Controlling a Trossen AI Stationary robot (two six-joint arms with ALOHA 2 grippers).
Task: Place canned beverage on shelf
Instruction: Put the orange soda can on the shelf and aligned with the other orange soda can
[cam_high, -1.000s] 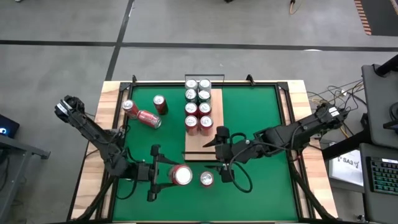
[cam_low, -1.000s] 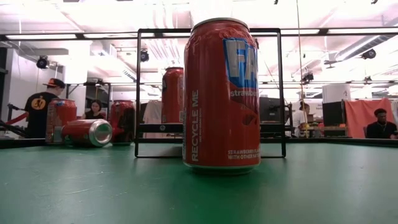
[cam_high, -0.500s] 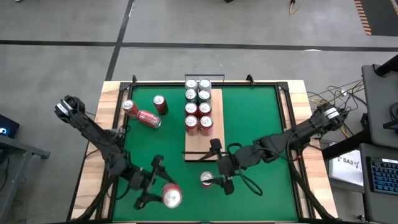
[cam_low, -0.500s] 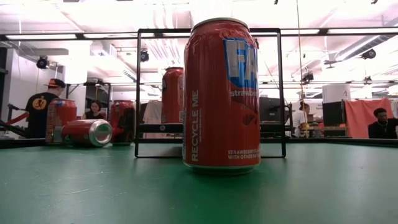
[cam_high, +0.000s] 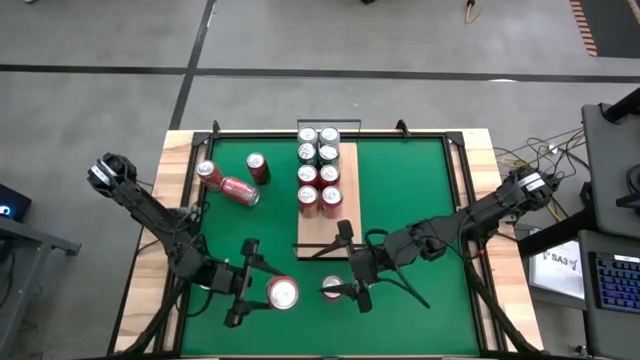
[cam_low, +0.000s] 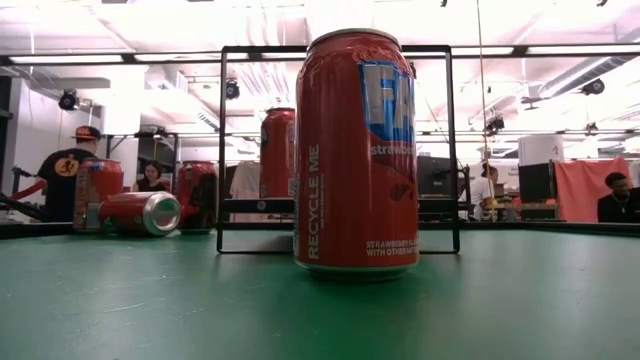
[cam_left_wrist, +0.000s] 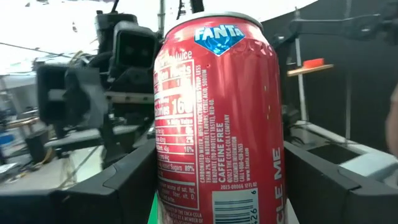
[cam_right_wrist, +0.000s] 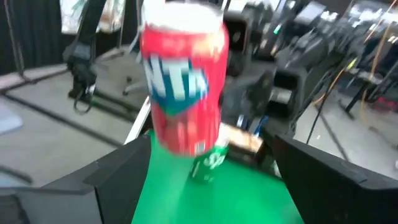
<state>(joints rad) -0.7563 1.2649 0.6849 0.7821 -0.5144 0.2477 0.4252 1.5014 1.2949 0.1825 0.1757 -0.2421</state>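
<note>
Red can (cam_high: 283, 293) sits gripped in the left claw (cam_high: 262, 294), near the front of the green mat (cam_high: 420, 190), well short of the shelf (cam_high: 325, 236). A second can (cam_high: 333, 289) stands on the mat just ahead of the shelf's empty near end, well below the spread fingers of the right claw (cam_high: 348, 280), which has not closed on it. Judging by this, the pick-up step is in hand; next the right claw must close on the left claw's can, take it over, and carry it onto bare board.

Thirteen cans (cam_high: 317, 173), one shelf (cam_high: 327, 235)
</note>
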